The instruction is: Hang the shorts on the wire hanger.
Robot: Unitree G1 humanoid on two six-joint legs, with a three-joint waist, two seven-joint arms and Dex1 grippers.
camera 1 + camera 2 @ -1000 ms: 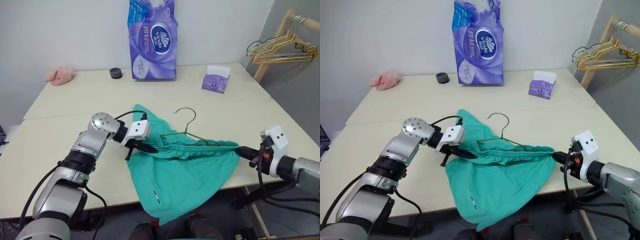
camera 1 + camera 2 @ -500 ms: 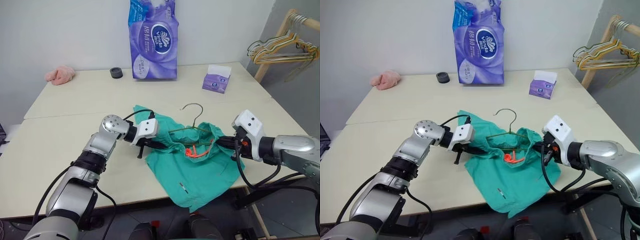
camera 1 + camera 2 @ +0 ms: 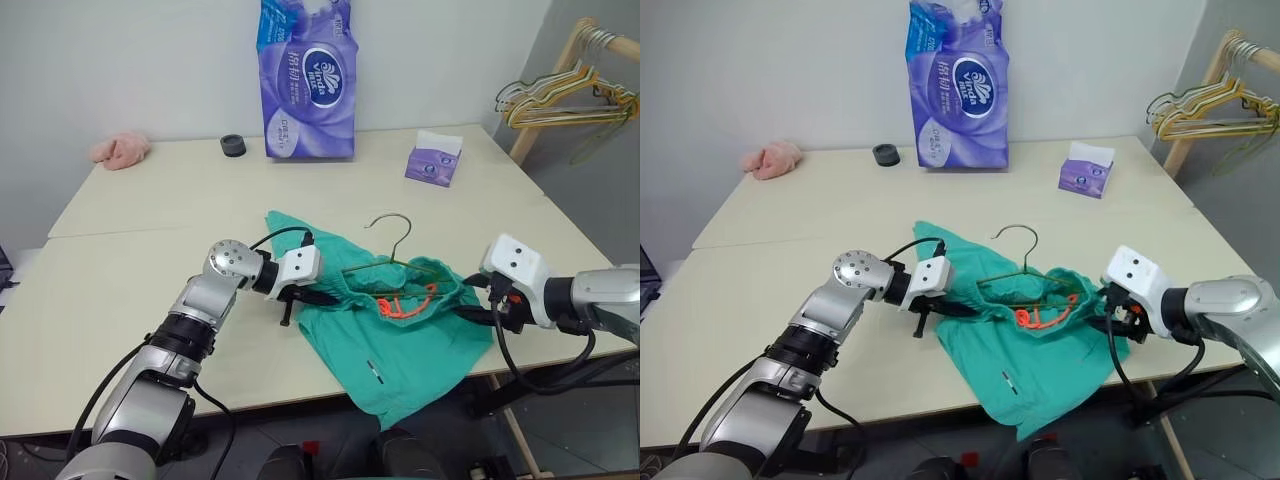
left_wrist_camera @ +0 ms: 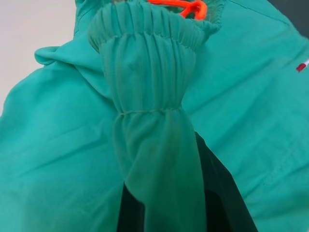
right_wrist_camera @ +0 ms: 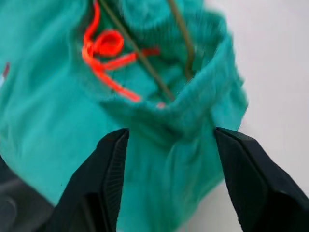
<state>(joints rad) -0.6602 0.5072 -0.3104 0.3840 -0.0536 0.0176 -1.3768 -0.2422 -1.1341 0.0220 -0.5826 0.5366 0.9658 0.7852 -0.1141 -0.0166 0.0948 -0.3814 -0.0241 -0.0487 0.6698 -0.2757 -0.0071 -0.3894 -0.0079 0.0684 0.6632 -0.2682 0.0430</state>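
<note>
**At the table's near edge: waistband half let go, hanger partly inside**

Near the front edge of the table point(image 3: 120, 250) lie the shorts point(image 3: 410, 350), their lower part hanging over the edge. The hanger point(image 3: 395, 262) lies on the table with its hook up and away from the robot, its wire running into the open waistband beside the orange drawstring point(image 3: 405, 303).

The left gripper point(image 3: 318, 296) is clamped on the left end of the waistband; its wrist view has the gathered elastic pinched between the fingers. The right gripper point(image 5: 166, 145) stands with its jaws wide, the waistband's right end between the fingers point(image 5: 108, 174) but not pinched.

The step in hand looks like threading the hanger into the waist. Judging by the slack right side, the next move calls for a fresh grip there, on fabric or wire, while the left holds firm, so the band can be drawn over the hanger's right shoulder without dragging it off the table.
</note>
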